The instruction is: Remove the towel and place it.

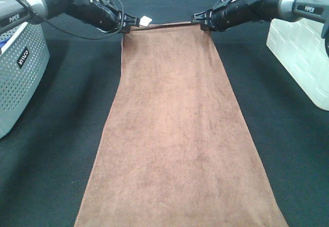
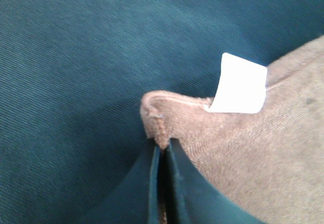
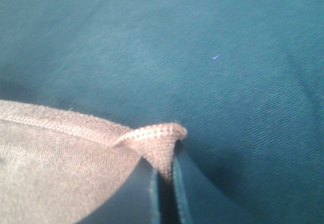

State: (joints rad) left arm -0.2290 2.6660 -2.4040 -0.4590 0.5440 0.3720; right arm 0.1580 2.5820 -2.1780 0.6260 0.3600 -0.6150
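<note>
The brown towel (image 1: 177,129) runs as a long strip from the far middle of the table toward the near edge. Its far short edge is held taut between the two grippers, with a small white tag (image 1: 146,20) near the left corner. My left gripper (image 1: 127,26) is shut on the far left corner. My right gripper (image 1: 203,22) is shut on the far right corner. In the left wrist view the towel corner (image 2: 157,120) is pinched between dark fingers (image 2: 177,183), the tag (image 2: 240,84) beside it. In the right wrist view the stitched corner (image 3: 159,140) sticks out of the shut gripper (image 3: 164,181).
A grey perforated basket (image 1: 20,78) stands at the left edge of the table. A white container (image 1: 303,57) sits at the right edge. The dark cloth tabletop (image 1: 56,150) lies on both sides of the towel.
</note>
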